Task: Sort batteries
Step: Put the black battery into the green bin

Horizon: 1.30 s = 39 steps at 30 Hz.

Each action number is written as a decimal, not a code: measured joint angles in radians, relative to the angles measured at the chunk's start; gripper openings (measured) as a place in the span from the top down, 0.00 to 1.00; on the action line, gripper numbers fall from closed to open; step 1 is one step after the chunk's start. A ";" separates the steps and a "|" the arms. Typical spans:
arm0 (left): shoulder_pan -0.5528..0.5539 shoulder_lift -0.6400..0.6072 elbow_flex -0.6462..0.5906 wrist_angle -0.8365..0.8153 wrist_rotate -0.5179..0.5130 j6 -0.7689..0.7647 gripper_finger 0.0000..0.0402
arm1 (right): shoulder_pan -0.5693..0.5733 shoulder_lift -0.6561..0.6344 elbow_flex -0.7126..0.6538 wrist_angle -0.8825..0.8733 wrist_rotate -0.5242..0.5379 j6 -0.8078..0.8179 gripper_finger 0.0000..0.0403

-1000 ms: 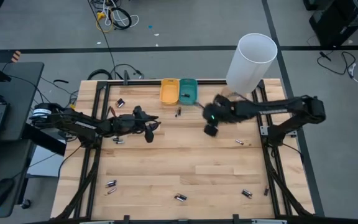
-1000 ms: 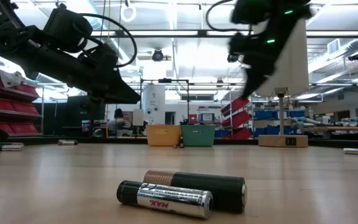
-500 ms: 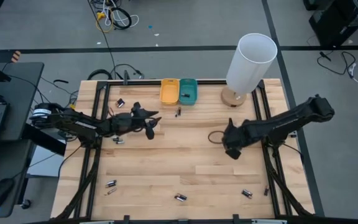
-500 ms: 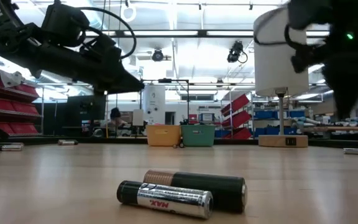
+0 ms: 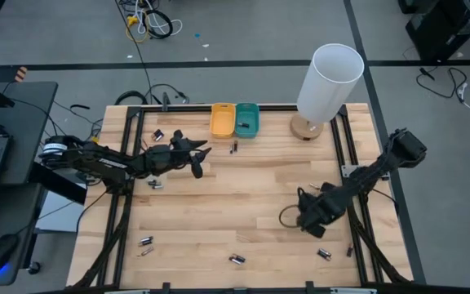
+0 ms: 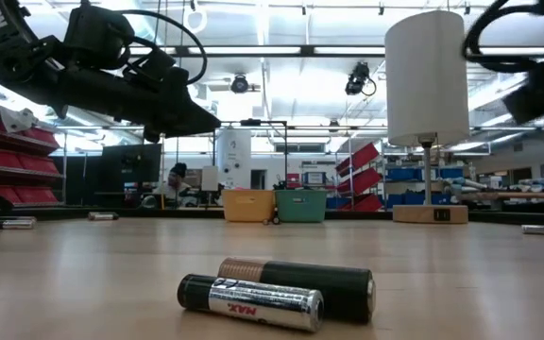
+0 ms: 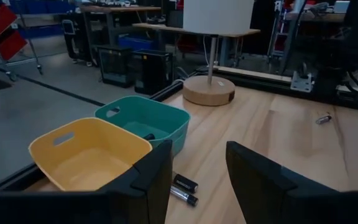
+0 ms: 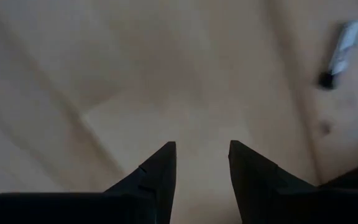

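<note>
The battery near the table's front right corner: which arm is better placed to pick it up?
Probably the right. The right gripper, open and empty, hangs close to that battery; the left gripper is far off, near the yellow tray.

right hand [image 5: 308,222] | moved from teal tray [image 5: 247,119] | to table's near-right

Bright, even overhead light, with blur only in your right wrist view.

You see ceiling strip lights glaring across the top of the low view, soft shadows on the pale wooden table [image 5: 243,188], and a motion-smeared small silvery battery [image 8: 339,52] at upper right of your right wrist view.
</note>
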 joint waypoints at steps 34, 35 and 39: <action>-0.002 0.000 0.000 -0.002 0.051 -0.039 0.59 | 0.250 0.257 0.182 -0.101 -0.364 0.121 0.21; -0.002 0.000 0.000 -0.005 0.051 -0.048 0.59 | 0.258 0.263 0.182 -0.100 -0.392 0.113 0.19; -0.003 0.000 0.000 -0.009 0.051 -0.058 0.59 | 0.283 0.291 0.182 -0.107 -0.496 0.090 0.13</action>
